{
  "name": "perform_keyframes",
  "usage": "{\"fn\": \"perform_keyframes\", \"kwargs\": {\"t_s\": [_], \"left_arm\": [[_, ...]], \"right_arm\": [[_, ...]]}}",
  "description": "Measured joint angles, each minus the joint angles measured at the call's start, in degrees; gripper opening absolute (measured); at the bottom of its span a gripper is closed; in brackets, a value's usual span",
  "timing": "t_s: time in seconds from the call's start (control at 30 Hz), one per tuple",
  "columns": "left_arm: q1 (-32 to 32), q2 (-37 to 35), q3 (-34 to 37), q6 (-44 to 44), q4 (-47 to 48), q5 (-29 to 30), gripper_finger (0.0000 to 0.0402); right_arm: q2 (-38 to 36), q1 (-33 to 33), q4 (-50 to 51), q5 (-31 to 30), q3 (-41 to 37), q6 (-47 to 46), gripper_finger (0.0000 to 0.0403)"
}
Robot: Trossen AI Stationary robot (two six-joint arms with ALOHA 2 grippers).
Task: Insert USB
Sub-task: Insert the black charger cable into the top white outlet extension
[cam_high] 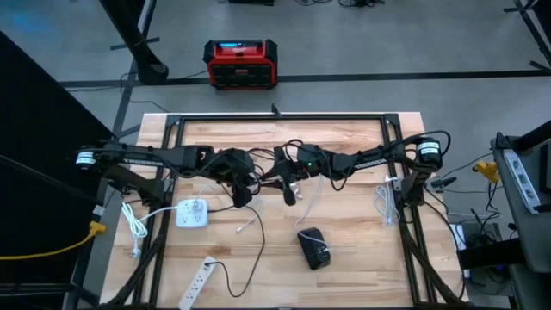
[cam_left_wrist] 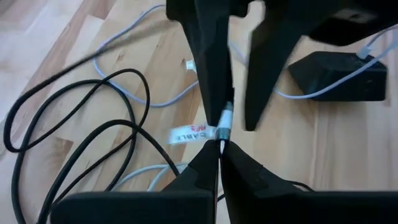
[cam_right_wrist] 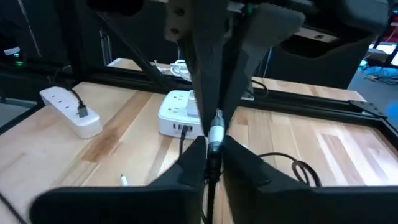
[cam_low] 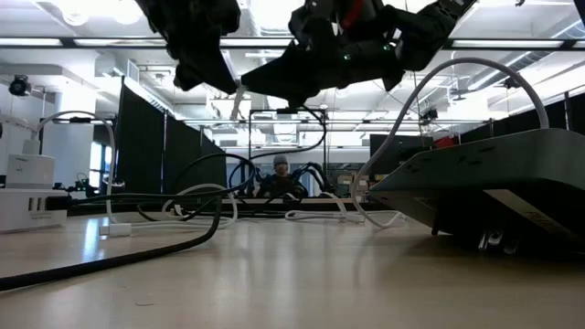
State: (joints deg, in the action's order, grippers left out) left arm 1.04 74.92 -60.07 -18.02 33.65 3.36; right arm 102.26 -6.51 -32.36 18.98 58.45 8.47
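Note:
A black USB cable ends in a silver plug [cam_left_wrist: 225,118] with a white tag [cam_left_wrist: 189,132] beside it. The plug hangs above the table's middle, between both grippers. My left gripper [cam_high: 258,182] [cam_left_wrist: 219,149] comes from the left and is shut on it. My right gripper [cam_high: 277,181] [cam_right_wrist: 213,155] comes from the right and is closed around the cable [cam_right_wrist: 211,174] just behind the plug. A white charger cube [cam_high: 191,212] [cam_right_wrist: 180,112] lies flat on the table's left part. My left gripper pinches one end of the silver plug [cam_left_wrist: 221,140] between its two fingertips, slanting down from the table's left. The plug is lifted clear of the table. My right gripper holds the black cable [cam_right_wrist: 212,163] right behind the plug between its two fingers, coming nearly level from the table's right. The plug [cam_right_wrist: 216,134] sticks out past its fingertips toward the left gripper.
A white power strip [cam_high: 198,282] lies near the front left. A black box [cam_high: 314,248] with a white cable lies front centre. Loose white cables [cam_high: 383,202] and black cable loops [cam_left_wrist: 74,137] lie on the wood. A person [cam_low: 279,169] sits in the room behind.

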Motion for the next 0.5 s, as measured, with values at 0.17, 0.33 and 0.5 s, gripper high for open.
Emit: {"fn": "perform_keyframes", "kwargs": {"t_s": [0.17, 0.33, 0.5], "left_arm": [[-0.18, -1.14, 0.0, -0.44, 0.4, 0.17, 0.0], [-0.47, -1.14, -0.01, -1.61, 1.61, 0.35, 0.0], [-0.63, -2.43, -0.04, -6.34, 12.93, 0.84, 0.0001]], "right_arm": [[0.51, 0.72, -0.37, -2.08, 0.3, 0.23, 0.0014], [0.6, 0.86, -1.15, -2.73, 0.26, -0.15, 0.0014], [0.64, 1.07, -0.43, -1.75, 0.11, -1.24, 0.0014]]}}
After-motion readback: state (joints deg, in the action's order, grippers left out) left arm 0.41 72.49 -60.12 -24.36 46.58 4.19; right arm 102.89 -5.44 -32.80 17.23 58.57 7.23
